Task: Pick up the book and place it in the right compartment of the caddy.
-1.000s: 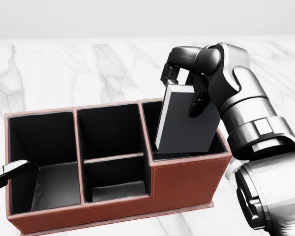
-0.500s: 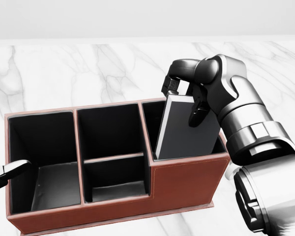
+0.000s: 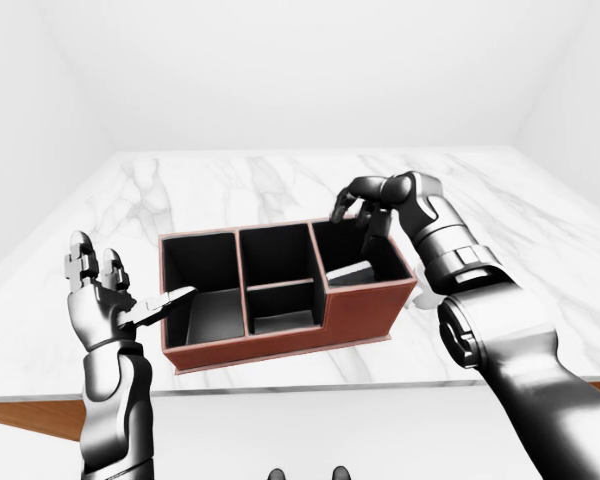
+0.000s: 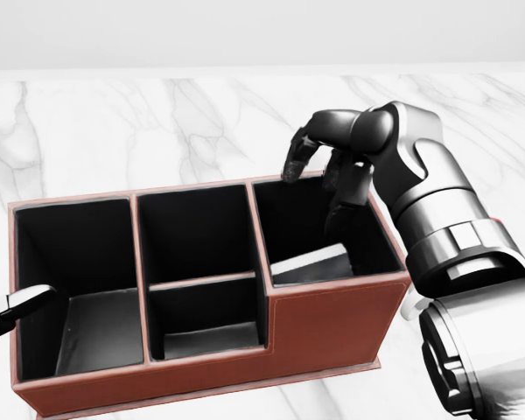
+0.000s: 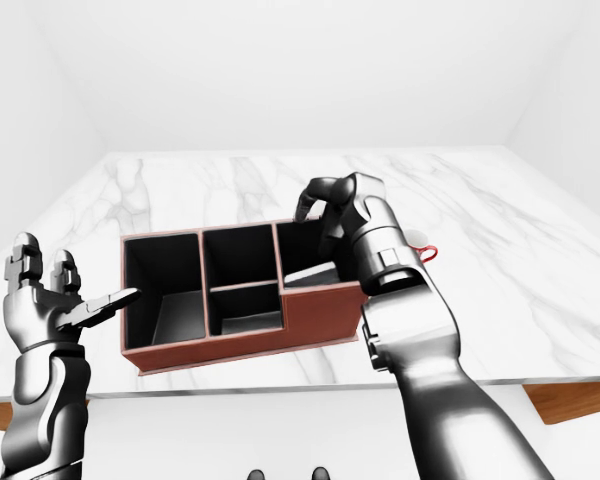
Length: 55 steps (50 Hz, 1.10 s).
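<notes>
Nearest in the left-eye view, the left hand [image 3: 98,285] is raised at the caddy's left end, fingers spread, holding nothing; one fingertip reaches toward the left wall, and contact cannot be confirmed.

The caddy [image 4: 332,325] sits on the marble table [image 4: 114,131], its long red wall toward the bottom of the head view. The left and middle compartments are empty.

The book [image 4: 311,262] lies inside the right compartment, low and tilted, its pale edge showing above the near wall. It appears released.

Above that compartment's far rim, the right hand [image 4: 319,171] hangs with fingers loosely splayed, gripping nothing and clear of the book.

Assessment: placement looks essentially complete. To finish well, the right hand should lift straight up, fingers kept apart, avoiding the caddy rim so the caddy does not shift.

A red-rimmed item [image 5: 426,249] shows beyond the right arm in the right-eye view; unidentifiable.
</notes>
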Motion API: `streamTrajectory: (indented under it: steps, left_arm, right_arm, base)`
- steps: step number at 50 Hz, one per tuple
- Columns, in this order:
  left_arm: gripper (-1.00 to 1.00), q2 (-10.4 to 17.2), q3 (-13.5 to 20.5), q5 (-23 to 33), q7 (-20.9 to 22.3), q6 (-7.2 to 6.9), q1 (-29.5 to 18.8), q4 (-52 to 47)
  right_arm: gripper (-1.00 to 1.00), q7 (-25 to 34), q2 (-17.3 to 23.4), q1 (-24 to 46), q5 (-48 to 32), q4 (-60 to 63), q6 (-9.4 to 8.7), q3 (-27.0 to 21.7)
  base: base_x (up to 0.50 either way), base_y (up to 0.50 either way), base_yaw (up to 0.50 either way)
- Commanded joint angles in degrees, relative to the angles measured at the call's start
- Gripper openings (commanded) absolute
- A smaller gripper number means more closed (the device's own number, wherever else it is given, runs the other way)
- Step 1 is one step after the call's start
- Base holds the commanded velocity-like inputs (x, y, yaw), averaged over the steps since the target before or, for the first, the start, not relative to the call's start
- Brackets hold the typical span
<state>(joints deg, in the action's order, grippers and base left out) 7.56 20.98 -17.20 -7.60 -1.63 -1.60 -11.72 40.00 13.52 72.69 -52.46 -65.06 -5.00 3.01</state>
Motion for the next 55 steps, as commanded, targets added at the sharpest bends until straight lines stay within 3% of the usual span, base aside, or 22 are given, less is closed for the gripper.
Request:
streamTrajectory:
  steps: [1,11,27,42,46,52,55]
  left_arm:
    - [1.00,0.00,0.00,0.04,-0.08,-0.12,-0.01,-0.07]
    - [1.00,-0.01,-0.02,0.12,0.02,0.27,-0.06,0.40]
    - [1.00,0.11,-0.02,0.03,-0.10,0.09,-0.17,0.36]
    - [1.00,0.08,-0.02,0.08,-0.17,-0.09,-0.17,0.12]
    - [1.00,0.14,0.03,0.09,-0.15,-0.06,-0.21,0.27]
    - [1.00,0.10,0.03,0.11,-0.12,0.01,-0.14,0.26]
    - [1.00,0.08,0.01,0.11,-0.15,-0.12,-0.04,0.00]
  right_arm:
    - [1.00,0.00,0.13,-0.06,-0.86,0.07,0.00,-0.63]
    - [1.00,0.00,0.42,0.02,-1.06,0.44,0.00,-0.76]
    - [1.00,0.00,0.28,6.03,4.00,4.91,0.00,-2.39]
    - [1.00,0.00,0.73,0.82,8.25,23.80,0.00,-4.07]
    - [1.00,0.00,0.88,-0.50,10.21,23.54,0.00,-4.66]
    - [1.00,-7.20,1.45,1.48,14.75,19.41,0.00,-5.52]
    - [1.00,-7.06,1.62,0.94,15.33,20.07,0.00,-4.77]
  base:
    - [0.00,0.00,0.00]
    - [0.00,0.00,0.00]
    - [0.00,0.00,0.00]
    - [0.00,0.00,0.00]
    - [0.00,0.00,0.00]
    - [0.00,0.00,0.00]
    - [0.00,0.00,0.00]
